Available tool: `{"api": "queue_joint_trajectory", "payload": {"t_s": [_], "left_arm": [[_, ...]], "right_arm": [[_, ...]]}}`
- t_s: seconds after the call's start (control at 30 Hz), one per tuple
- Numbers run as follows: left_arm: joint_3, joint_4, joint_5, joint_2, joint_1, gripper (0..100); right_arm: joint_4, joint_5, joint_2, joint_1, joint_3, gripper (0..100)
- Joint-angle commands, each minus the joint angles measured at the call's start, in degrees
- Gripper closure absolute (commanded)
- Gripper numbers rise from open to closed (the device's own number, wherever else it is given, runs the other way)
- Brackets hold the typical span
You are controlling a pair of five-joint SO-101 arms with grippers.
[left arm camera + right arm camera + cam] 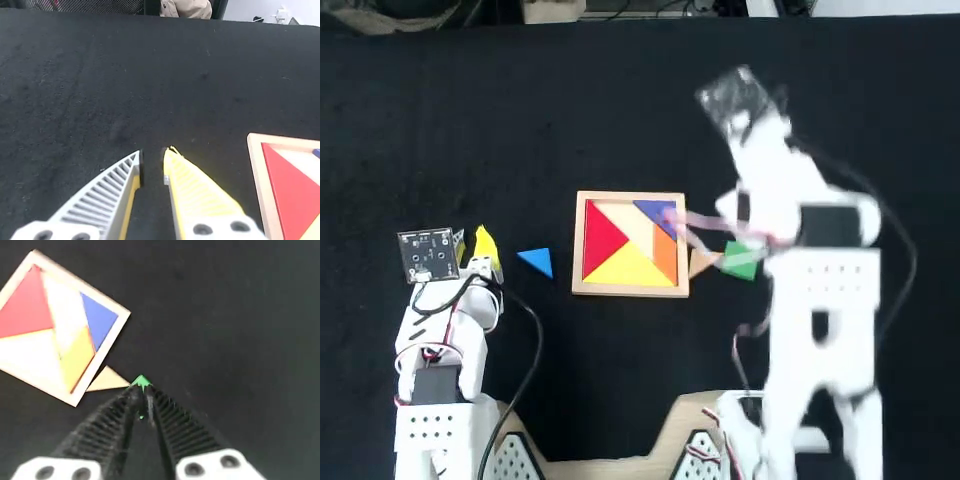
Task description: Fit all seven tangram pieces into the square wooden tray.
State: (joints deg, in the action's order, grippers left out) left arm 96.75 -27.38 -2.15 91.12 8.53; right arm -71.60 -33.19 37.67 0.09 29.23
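**Right claw shut and empty above green piece beside the tray**

Surface: black cloth point(620, 120) covered the whole table. A pale wooden board point(620, 465) sat at the near edge between the arm bases. Behind the far edge there was a strip of pale wall point(260, 10).

The tray point(630, 291) sat mid-table. It held a red triangle point(602, 240), a yellow triangle point(630, 268), an orange piece point(666, 258) and a dark blue triangle point(655, 212). A light blue triangle point(537, 261) lay loose on the cloth, between the tray and the left arm. A tan triangle point(703, 262) lay just beside the tray's right rim.

The right gripper point(141, 390) was shut and empty above the green piece point(742, 260), just past the tan triangle's tip. The left gripper point(154, 152) was over bare cloth with its fingers slightly parted and nothing between them.

Hard to read:
- The green piece's shape was mostly hidden by the fingers point(170, 425).
- I couldn't tell if the pale patch in the tray centre was a piece or bare floor.
- The right arm's outline was hard to make out in the high view.
- The tray was cut off at the edge of the left wrist view.
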Motion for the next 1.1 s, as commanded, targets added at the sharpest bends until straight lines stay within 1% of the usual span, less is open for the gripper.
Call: {"api": "queue_joint_trajectory", "payload": {"t_s": [0.0, 0.07, 0.13, 0.2, 0.27, 0.33, 0.4, 0.43, 0.57, 0.63, 0.77, 0.9, 0.97, 1.07], "left_arm": [[-1.7, -4.7, 3.7, 0.1, -1.1, 90], [-3.7, -8.8, 4.7, -0.1, -2.2, 90], [-7.3, -14.6, 7.6, -0.2, -7.0, 87], [-13.0, -21.2, 12.0, -0.3, -14.4, 85], [-19.9, -27.7, 15.5, -0.4, -22.7, 85], [-26.4, -31.0, 15.4, -2.2, -30.1, 85], [-30.5, -30.9, 14.7, -7.6, -35.0, 85], [-31.8, -30.0, 14.7, -12.0, -36.4, 85], [-35.6, -20.2, 15.0, -32.2, -37.7, 85], [-39.8, -17.1, 15.0, -41.2, -38.2, 85], [-51.1, -16.7, 15.0, -57.2, -42.6, 84], [-62.6, -16.8, 14.9, -71.4, -46.2, 84], [-68.2, -16.8, 14.7, -78.7, -47.3, 82], [-76.0, -17.1, 14.6, -88.6, -48.7, 79]], "right_arm": [[5.0, 2.0, 5.1, 1.2, 12.4, 98.2], [3.3, 6.6, 2.6, 1.3, 10.9, 98.2], [3.1, 10.7, -1.5, 1.5, 8.9, 98.2], [4.1, 15.3, -6.0, 1.5, 7.8, 98.2], [8.3, 19.2, -9.9, 1.8, 8.2, 98.2], [13.4, 21.6, -13.7, 4.1, 9.9, 98.3], [19.7, 22.9, -17.2, 7.7, 11.9, 98.3], [22.5, 23.6, -18.9, 10.0, 12.6, 98.3], [29.7, 26.6, -26.2, 17.8, 12.5, 98.5], [31.2, 27.7, -29.4, 20.5, 11.1, 98.6], [31.8, 29.9, -35.6, 22.7, 7.0, 98.6], [31.3, 33.6, -41.5, 27.4, 1.6, 98.4], [29.8, 35.9, -43.6, 29.4, -0.7, 98.4], [28.2, 36.4, -45.1, 29.6, -2.5, 98.5]]}}
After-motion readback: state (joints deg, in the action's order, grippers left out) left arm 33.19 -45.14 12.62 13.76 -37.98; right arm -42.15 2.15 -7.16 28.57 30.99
